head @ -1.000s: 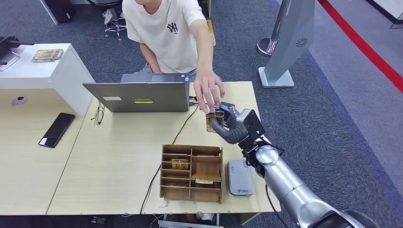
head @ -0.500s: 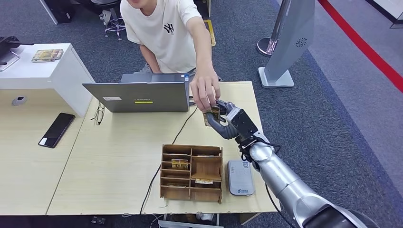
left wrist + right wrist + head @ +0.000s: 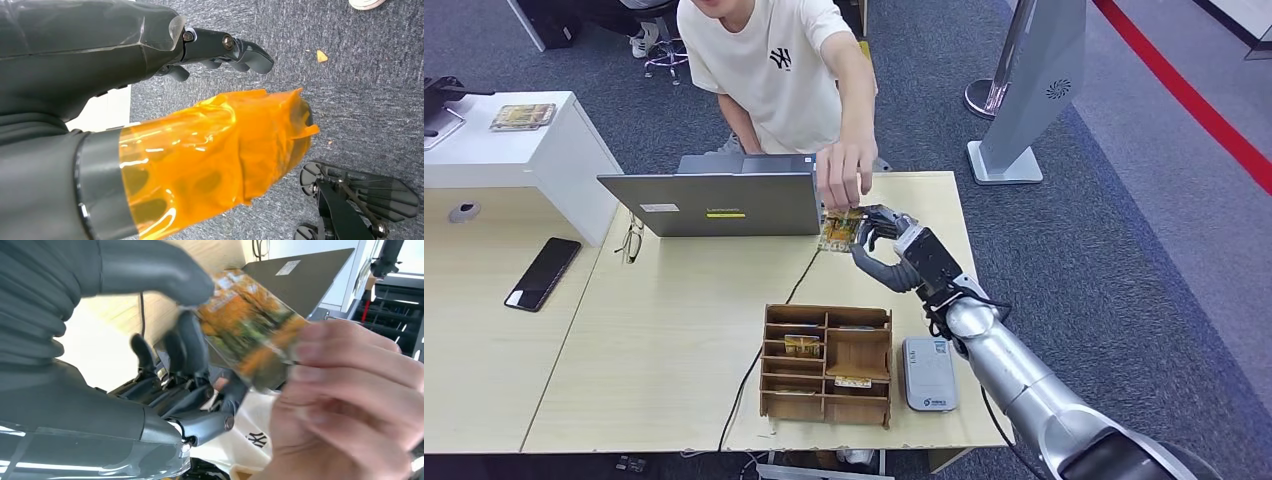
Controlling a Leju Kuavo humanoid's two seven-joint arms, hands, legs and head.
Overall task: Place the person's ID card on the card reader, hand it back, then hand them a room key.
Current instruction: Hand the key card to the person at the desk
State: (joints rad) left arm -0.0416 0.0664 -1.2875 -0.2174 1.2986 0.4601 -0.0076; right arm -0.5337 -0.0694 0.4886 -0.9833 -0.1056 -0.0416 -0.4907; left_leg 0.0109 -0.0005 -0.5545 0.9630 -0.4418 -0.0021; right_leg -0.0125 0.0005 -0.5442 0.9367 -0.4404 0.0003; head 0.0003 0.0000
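Observation:
The person's hand [image 3: 844, 178] pinches an orange-patterned card [image 3: 839, 229] above the table, just beside the laptop. My right hand [image 3: 886, 246] reaches toward it from the right with its fingers [image 3: 879, 216] and thumb spread. In the right wrist view the card [image 3: 250, 322] is blurred, and its near edge lies loosely between my thumb [image 3: 160, 270] and fingers [image 3: 187, 347] while the person's fingers [image 3: 345, 370] grip the far end. The grey card reader [image 3: 929, 373] lies on the table near my forearm. My left hand [image 3: 220, 47] hangs over the carpet and holds nothing.
A wooden organizer [image 3: 827, 363] with cards in its slots stands left of the reader. An open laptop [image 3: 714, 203] with a cable sits at the table's far edge. Glasses [image 3: 632, 240] and a black phone [image 3: 544, 272] lie to the left. A white cabinet [image 3: 514, 150] stands far left.
The person's hand closed on the card and drew it left, partly out from between my right thumb and fingers. My right hand moved slightly left and opened.

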